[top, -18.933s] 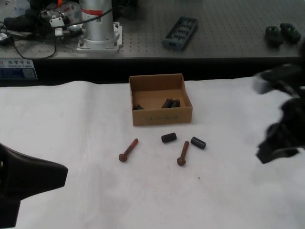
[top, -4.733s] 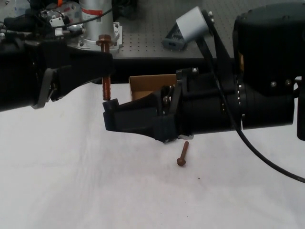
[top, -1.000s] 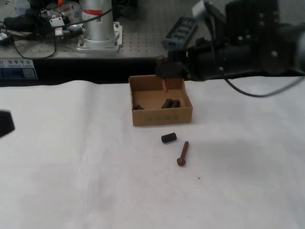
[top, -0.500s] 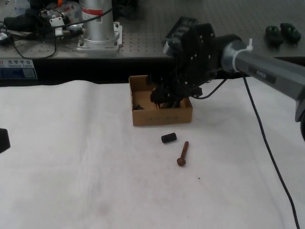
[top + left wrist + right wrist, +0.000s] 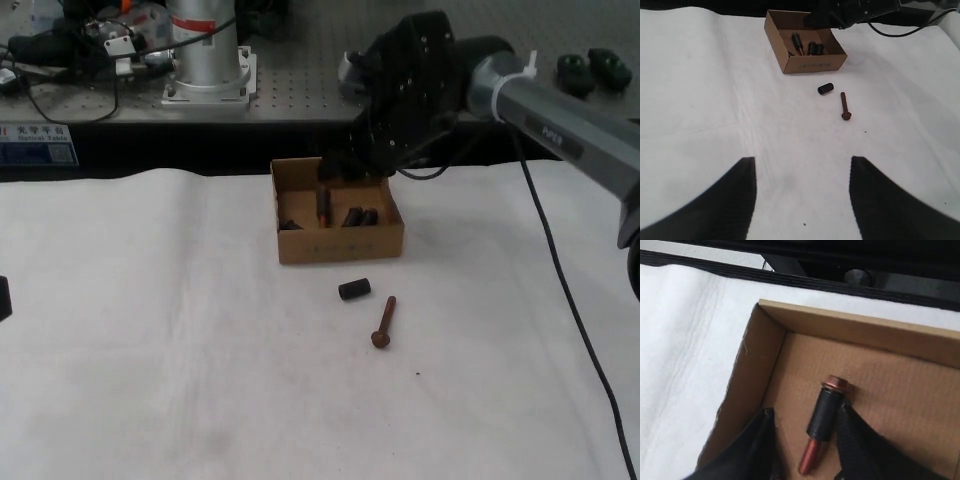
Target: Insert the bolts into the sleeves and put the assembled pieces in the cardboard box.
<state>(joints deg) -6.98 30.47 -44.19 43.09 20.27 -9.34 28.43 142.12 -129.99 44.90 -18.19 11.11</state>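
The cardboard box (image 5: 340, 243) (image 5: 812, 64) (image 5: 850, 322) stands at the back middle of the white cloth. An assembled bolt in its black sleeve (image 5: 323, 205) (image 5: 796, 41) (image 5: 825, 415) lies on the box floor beside other dark pieces (image 5: 358, 216). My right gripper (image 5: 345, 172) (image 5: 806, 412) hovers open just above the box, its fingers either side of that piece. In front of the box lie a loose black sleeve (image 5: 354, 289) (image 5: 825, 89) and a rusty bolt (image 5: 383, 321) (image 5: 844, 105). My left gripper (image 5: 802, 165) is open and holds nothing, high over the near cloth.
Behind the cloth runs a dark bench with a metal post (image 5: 205, 50), a blue-grey rack (image 5: 378, 65) and dark parts (image 5: 590, 70). A black cable (image 5: 560, 290) trails from the right arm across the right side of the cloth.
My right gripper has lifted up and back out of the box, and the assembled piece now lies free on the box floor. The loose sleeve and bolt have not moved.
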